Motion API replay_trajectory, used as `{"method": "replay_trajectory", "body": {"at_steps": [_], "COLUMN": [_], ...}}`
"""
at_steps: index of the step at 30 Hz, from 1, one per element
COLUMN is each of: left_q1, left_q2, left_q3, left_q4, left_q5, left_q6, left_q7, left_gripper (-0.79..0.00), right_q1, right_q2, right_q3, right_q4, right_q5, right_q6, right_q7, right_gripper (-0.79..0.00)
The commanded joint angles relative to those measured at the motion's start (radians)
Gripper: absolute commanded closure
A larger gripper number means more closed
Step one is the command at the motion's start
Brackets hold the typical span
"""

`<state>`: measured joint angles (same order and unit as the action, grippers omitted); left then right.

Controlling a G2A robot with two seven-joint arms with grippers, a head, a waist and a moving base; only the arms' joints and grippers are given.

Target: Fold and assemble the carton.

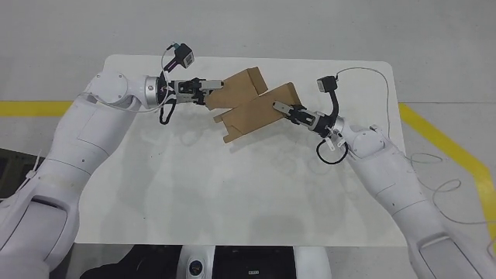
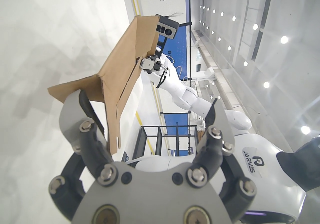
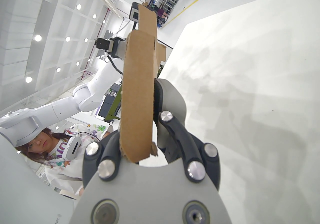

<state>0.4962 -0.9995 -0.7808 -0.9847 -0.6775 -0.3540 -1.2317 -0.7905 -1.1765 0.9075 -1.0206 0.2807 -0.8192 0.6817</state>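
Note:
A brown cardboard carton [image 1: 252, 102], partly unfolded, hangs above the white table [image 1: 232, 201] between my two arms. My left gripper [image 1: 211, 91] is at the carton's left end. In the left wrist view this left gripper [image 2: 147, 102] is open, its fingers spread wide, and a carton flap [image 2: 75, 87] rests against one finger [image 2: 85, 107]. My right gripper [image 1: 281, 107] is shut on the carton's right edge. In the right wrist view the cardboard strip [image 3: 137, 100] runs between the right gripper's fingers [image 3: 167, 100]; the other finger is hidden behind it.
Bare white tabletop lies below and in front of the carton. A yellow line [image 1: 31, 108] runs on the floor beside the table's left and right edges. Loose cables [image 1: 364, 71] trail from the right wrist.

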Motion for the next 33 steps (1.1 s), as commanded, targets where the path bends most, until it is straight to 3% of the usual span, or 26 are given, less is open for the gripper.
{"method": "replay_trajectory", "body": {"at_steps": [1, 5, 16, 19, 21, 22, 30, 31, 32, 33], "left_q1": [0.003, 0.005, 0.007, 0.011, 0.012, 0.012, 0.015, 0.016, 0.016, 0.015], "left_q2": [-0.003, -0.008, -0.022, -0.026, -0.028, -0.029, -0.036, -0.037, -0.038, -0.038], "left_q3": [-0.001, -0.006, -0.011, -0.013, -0.015, -0.017, -0.030, -0.032, -0.035, -0.038], "left_q4": [0.004, 0.014, 0.046, 0.050, 0.052, 0.052, 0.063, 0.064, 0.064, 0.063], "left_q5": [0.003, 0.008, 0.069, 0.080, 0.085, 0.088, 0.101, 0.100, 0.097, 0.094], "left_q6": [0.003, 0.010, 0.017, 0.015, 0.015, 0.015, 0.024, 0.025, 0.027, 0.028], "left_q7": [0.000, -0.004, 0.002, 0.003, 0.005, 0.005, 0.006, 0.005, 0.002, 0.000], "left_gripper": [-0.570, -0.391, -0.329, -0.194, -0.031, 0.000, 0.000, 0.000, 0.000, 0.000], "right_q1": [-0.001, -0.003, -0.005, -0.006, -0.007, -0.008, -0.013, -0.014, -0.015, -0.016], "right_q2": [-0.001, -0.003, -0.009, -0.010, -0.011, -0.012, -0.013, -0.013, -0.013, -0.013], "right_q3": [0.002, 0.006, 0.017, 0.020, 0.022, 0.024, 0.036, 0.038, 0.041, 0.045], "right_q4": [0.001, 0.004, 0.009, 0.008, 0.007, 0.007, -0.003, -0.005, -0.006, -0.006], "right_q5": [-0.003, -0.007, -0.015, -0.021, -0.023, -0.025, -0.039, -0.039, -0.040, -0.042], "right_q6": [0.000, 0.001, 0.002, 0.002, 0.003, 0.004, 0.012, 0.013, 0.015, 0.016], "right_q7": [0.001, 0.002, 0.006, 0.004, 0.004, 0.003, -0.002, -0.003, -0.005, -0.008], "right_gripper": [0.000, 0.000, 0.000, 0.000, 0.000, 0.000, 0.000, -0.089, -0.400, -0.785]}}
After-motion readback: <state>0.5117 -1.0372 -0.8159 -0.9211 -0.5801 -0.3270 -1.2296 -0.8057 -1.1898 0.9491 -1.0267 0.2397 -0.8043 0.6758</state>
